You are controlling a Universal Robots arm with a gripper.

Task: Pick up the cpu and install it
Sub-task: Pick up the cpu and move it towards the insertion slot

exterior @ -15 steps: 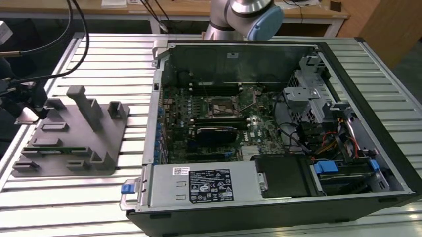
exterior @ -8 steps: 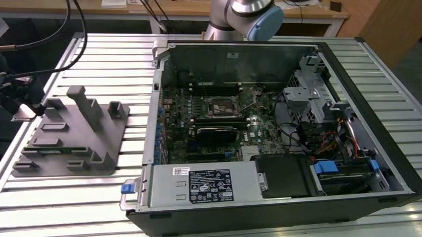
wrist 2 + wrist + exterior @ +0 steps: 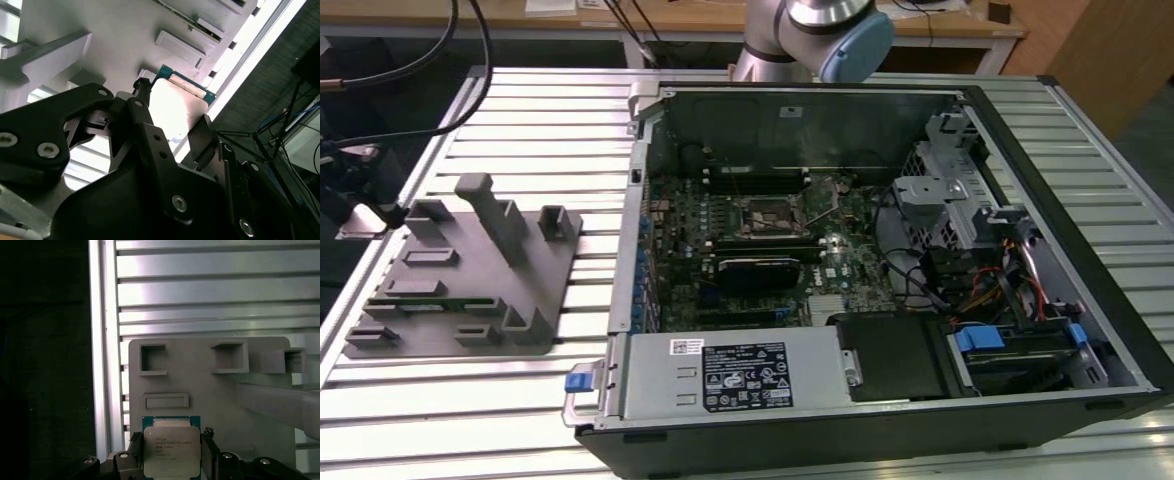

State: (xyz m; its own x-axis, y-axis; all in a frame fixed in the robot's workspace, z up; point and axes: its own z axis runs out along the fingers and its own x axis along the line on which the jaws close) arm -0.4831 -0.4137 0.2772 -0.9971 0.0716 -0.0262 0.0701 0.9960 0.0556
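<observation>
- Your gripper (image 3: 172, 452) stood over the grey fixture (image 3: 200, 380), with the slatted table (image 3: 200, 290) beyond it in the first wrist view.
- The cpu (image 3: 172, 450) sat between the fingers (image 3: 210, 455), its silver top facing the first wrist camera and a thin green rim showing around it.
- The fingers were part open, one pressed against each opposite edge of the chip, so you held the cpu. In the second wrist view the same grasp showed, with the cpu (image 3: 175, 107) bright between the two dark fingers (image 3: 145, 117).
- I could not tell whether the chip had cleared the fixture or was resting in its pocket.
- I judged you to be in the pick-up step: grasp made, installation not yet begun.
- In the exterior view the fixture (image 3: 467, 280) lay at the exterior view's left, and the open computer case (image 3: 1067, 200) filled the middle and right of the frame.
- The socket (image 3: 767, 215) sat in the middle of the board inside that case, well apart from the fixture.
- The next move called for a level chip, a steady grip on its edges, and clearance over the case wall (image 3: 638, 180) nearest the fixture.
- It also called for matching the chip's orientation to the socket, which I could not check from these views.
</observation>
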